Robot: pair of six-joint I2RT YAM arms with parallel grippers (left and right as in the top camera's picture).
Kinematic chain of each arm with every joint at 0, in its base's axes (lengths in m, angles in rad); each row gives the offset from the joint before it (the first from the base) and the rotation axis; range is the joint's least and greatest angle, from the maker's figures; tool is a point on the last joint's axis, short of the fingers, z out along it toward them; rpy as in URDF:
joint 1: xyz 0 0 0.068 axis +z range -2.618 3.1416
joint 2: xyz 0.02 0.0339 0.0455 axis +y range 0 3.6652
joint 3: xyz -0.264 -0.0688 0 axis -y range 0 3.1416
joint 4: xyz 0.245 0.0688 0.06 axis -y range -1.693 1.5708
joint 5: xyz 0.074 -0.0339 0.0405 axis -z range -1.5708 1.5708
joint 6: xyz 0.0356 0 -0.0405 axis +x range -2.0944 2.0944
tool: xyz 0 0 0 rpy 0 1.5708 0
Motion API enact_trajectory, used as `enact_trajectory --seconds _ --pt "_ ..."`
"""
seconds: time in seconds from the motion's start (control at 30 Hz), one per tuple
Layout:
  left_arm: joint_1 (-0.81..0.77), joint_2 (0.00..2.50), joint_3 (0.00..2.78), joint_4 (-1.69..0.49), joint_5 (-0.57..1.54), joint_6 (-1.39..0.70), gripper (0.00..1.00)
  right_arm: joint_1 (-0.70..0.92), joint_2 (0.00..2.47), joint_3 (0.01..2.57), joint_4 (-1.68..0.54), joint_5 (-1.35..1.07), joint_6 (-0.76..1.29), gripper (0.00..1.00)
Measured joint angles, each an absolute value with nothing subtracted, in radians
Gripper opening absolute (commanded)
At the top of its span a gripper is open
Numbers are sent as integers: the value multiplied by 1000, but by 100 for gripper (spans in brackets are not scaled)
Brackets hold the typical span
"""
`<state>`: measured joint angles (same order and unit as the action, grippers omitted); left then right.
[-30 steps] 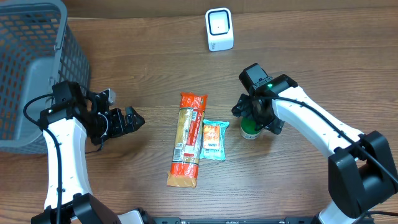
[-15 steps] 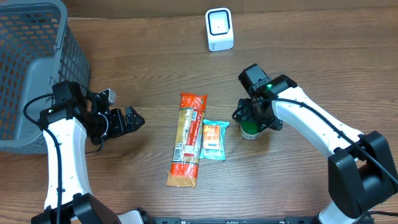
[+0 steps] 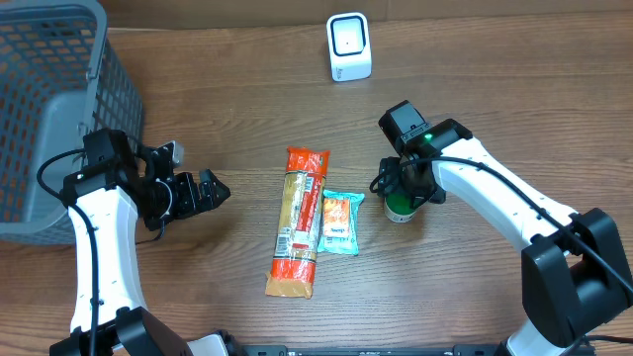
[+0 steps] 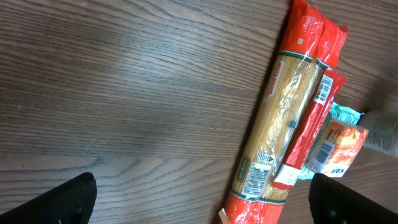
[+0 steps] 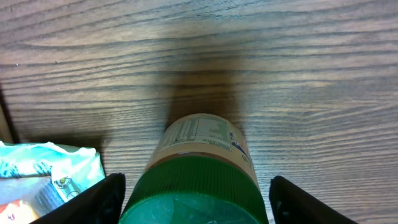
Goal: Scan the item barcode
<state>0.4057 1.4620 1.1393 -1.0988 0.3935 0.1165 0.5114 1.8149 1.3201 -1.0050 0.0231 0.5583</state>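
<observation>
A small jar with a green lid [image 3: 399, 209] stands upright on the wooden table, right of centre. My right gripper [image 3: 405, 188] is lowered over it. In the right wrist view the jar [image 5: 200, 163] fills the space between the two fingers [image 5: 102, 199], which are open with a narrow gap still showing beside the lid. Its pale label shows printed text, but I see no barcode on it. The white scanner [image 3: 349, 46] stands at the back of the table. My left gripper [image 3: 208, 190] hovers open over bare table at the left, holding nothing.
A long red pasta packet [image 3: 300, 222] and a small teal snack packet [image 3: 336, 222] lie side by side at the centre, just left of the jar. A grey mesh basket [image 3: 59, 109] fills the back left corner.
My right gripper's fingers have narrowed around the jar's lid. The jar, the packets and the left arm have not moved.
</observation>
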Motion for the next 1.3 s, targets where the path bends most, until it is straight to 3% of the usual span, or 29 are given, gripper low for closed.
enact_trajectory --seconds 0.13,0.47,0.87,1.3 --pt "406 1462 1139 -1099 393 117 99 511 1815 1320 -1006 22 536 100" --pt "406 1462 1139 -1098 393 117 100 511 1815 1280 -971 3 512 100" --pt "406 1462 1139 -1099 393 117 100 511 1815 1250 -920 3 493 78" --pt "406 1462 1139 -1099 393 117 100 511 1815 1250 -919 3 493 75"
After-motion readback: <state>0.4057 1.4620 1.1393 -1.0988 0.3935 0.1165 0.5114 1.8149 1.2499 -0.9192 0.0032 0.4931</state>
